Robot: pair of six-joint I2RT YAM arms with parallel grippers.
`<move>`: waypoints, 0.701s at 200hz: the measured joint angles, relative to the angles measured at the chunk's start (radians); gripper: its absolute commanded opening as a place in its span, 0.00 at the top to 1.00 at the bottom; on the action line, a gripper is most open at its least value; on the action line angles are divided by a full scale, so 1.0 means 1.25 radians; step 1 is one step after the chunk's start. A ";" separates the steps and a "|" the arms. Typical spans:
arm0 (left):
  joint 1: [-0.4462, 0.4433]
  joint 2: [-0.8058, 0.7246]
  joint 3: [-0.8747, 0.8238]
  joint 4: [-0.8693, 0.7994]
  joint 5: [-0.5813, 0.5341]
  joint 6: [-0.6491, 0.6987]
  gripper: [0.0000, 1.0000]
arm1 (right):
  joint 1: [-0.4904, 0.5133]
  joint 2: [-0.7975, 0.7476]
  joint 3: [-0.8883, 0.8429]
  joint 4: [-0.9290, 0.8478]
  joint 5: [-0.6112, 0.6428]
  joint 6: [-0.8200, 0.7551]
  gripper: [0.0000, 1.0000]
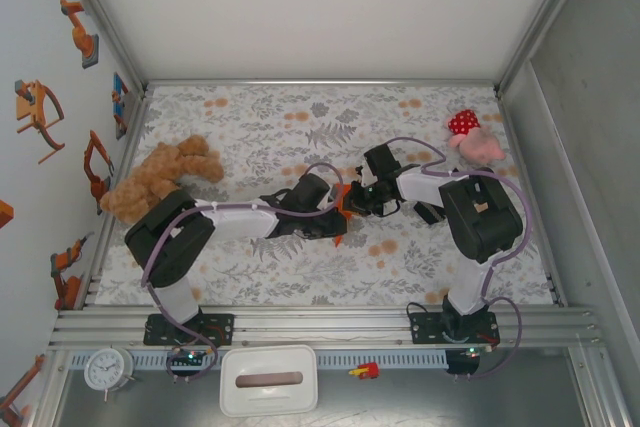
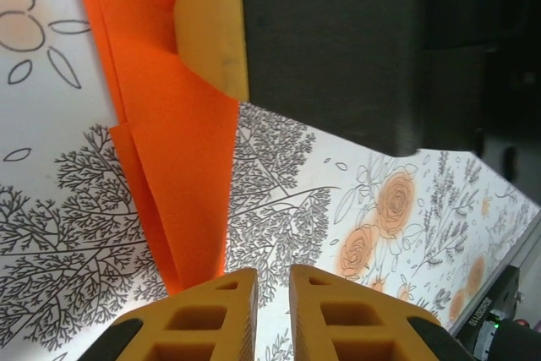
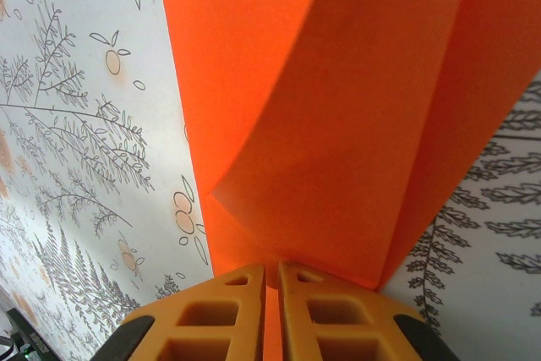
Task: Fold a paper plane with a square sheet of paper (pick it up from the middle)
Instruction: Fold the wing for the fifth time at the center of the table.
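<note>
The fingers (image 2: 211, 319) of your left gripper (image 2: 273, 306) stand almost together, with just a thin slit between them. In your left wrist view, the narrow end of the orange paper (image 2: 177, 141) runs down to the tip of the left-hand finger, not into the slit. You cannot tell whether this gripper has any hold of it. That arm reaches in from the left side of the table, in front of the teddy bear (image 1: 165, 179) lying near the left wall.

The paper sits around the middle of the flowered cloth (image 1: 290, 122), between the two grippers, which meet nose to nose over it. It is folded: you see a long crease and overlapping layers, with the edge of a lower layer peeking out at one side. From the left wrist, a yellow finger of the other gripper shows against the paper's upper part.

Your right gripper (image 3: 271, 314) is closed on the paper. Its fingers (image 3: 334, 319) leave only a hairline gap, and orange fills it. Above them the layers spread out, one flap bowing away from the other. Further right, near the back corner, lies the red-and-pink spotted plush (image 1: 472, 137), well apart from the paper.
</note>
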 measured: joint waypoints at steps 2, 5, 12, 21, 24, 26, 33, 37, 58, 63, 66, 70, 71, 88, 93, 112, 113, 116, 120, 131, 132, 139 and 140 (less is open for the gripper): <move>0.000 0.001 0.000 0.000 0.000 0.000 0.83 | 0.000 0.000 0.000 0.000 0.000 0.000 0.87; 0.000 0.004 0.000 0.000 -0.001 -0.001 0.83 | 0.000 0.000 0.000 0.000 0.000 0.000 0.87; 0.000 0.010 0.000 0.000 -0.002 -0.002 0.83 | 0.000 0.000 0.000 0.000 0.000 0.000 0.87; 0.000 0.017 0.000 -0.001 -0.002 -0.004 0.83 | 0.000 0.000 0.000 0.000 0.000 0.000 0.87; 0.000 0.019 0.000 -0.001 -0.002 -0.004 0.84 | 0.000 0.000 0.000 0.000 0.000 0.000 0.87; 0.000 0.020 0.000 -0.001 -0.002 -0.004 0.84 | 0.000 0.000 0.000 0.000 0.000 0.000 0.87; 0.000 0.024 0.001 -0.001 -0.002 -0.005 0.84 | 0.000 0.000 0.000 0.000 0.000 0.000 0.87; 0.000 0.026 0.001 -0.001 -0.002 -0.005 0.84 | 0.000 0.000 0.000 0.000 -0.001 0.000 0.87; 0.000 0.032 0.003 -0.001 -0.002 -0.008 0.84 | 0.000 0.000 0.000 0.000 -0.001 0.000 0.87; 0.000 0.034 0.003 -0.001 -0.002 -0.008 0.84 | 0.000 0.000 0.000 0.000 -0.002 0.000 0.87; 0.000 0.035 0.003 -0.001 -0.002 -0.008 0.84 | 0.000 0.000 0.000 0.000 -0.002 0.000 0.86; 0.000 0.036 0.003 -0.001 -0.002 -0.008 0.84 | 0.000 0.000 0.000 0.000 -0.002 0.000 0.86; 0.000 0.036 0.003 -0.001 -0.002 -0.008 0.84 | 0.000 0.000 0.000 0.001 -0.002 0.000 0.86; 0.000 0.038 0.003 -0.001 -0.002 -0.009 0.84 | 0.000 0.000 0.000 0.002 -0.003 0.000 0.85; 0.000 0.038 0.003 -0.001 -0.002 -0.010 0.84 | 0.000 -0.001 0.000 0.002 -0.003 0.000 0.85; 0.000 0.038 0.003 0.000 -0.002 -0.010 0.84 | 0.000 -0.009 0.000 -0.001 -0.003 0.000 0.82; 0.000 0.038 0.003 0.000 -0.002 -0.010 0.84 | 0.000 -0.011 0.000 -0.002 -0.002 0.000 0.81; 0.000 0.038 0.003 0.000 -0.002 -0.010 0.84 | 0.000 -0.013 0.000 -0.004 -0.002 -0.001 0.80; 0.000 0.038 0.003 0.000 -0.002 -0.010 0.84 | 0.000 -0.018 0.000 -0.006 0.000 0.000 0.79; 0.000 0.038 0.003 0.000 -0.002 -0.009 0.84 | 0.000 -0.034 0.000 -0.016 0.005 -0.006 0.75; 0.000 0.038 0.003 0.000 -0.002 -0.010 0.84 | 0.000 -0.036 0.000 -0.016 0.006 -0.007 0.74; 0.000 0.038 0.003 0.000 -0.002 -0.009 0.84 | 0.000 -0.052 0.000 -0.025 0.018 -0.012 0.72; 0.000 0.038 0.003 0.000 -0.002 -0.009 0.84 | 0.000 -0.054 0.000 -0.027 0.020 -0.011 0.71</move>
